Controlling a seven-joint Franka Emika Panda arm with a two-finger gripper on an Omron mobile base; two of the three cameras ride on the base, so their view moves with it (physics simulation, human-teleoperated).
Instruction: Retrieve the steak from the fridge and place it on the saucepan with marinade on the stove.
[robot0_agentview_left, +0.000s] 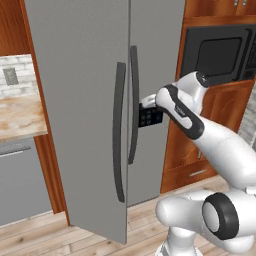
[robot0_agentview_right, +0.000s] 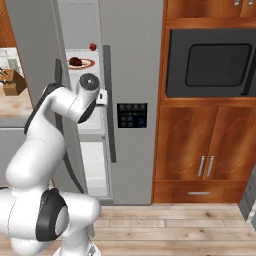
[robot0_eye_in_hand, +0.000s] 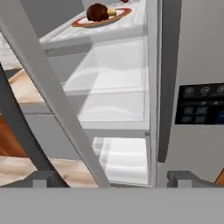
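The fridge (robot0_agentview_right: 135, 75) has its left door (robot0_agentview_left: 80, 110) swung ajar; the steak (robot0_eye_in_hand: 97, 12) sits on a plate (robot0_eye_in_hand: 85, 22) on an upper shelf inside. The gripper (robot0_eye_in_hand: 113, 178), fingers spread wide and empty, hangs before the gap

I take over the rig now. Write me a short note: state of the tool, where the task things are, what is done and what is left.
Tool: open, holding nothing, at the gap of the fridge.
Fridge: left door swung open, right door shut.
Steak: on a plate on an upper white shelf, next to a small red fruit; untouched.
Done: door opened.
Left: reach up, grasp the steak, carry it to the saucepan on the stove.
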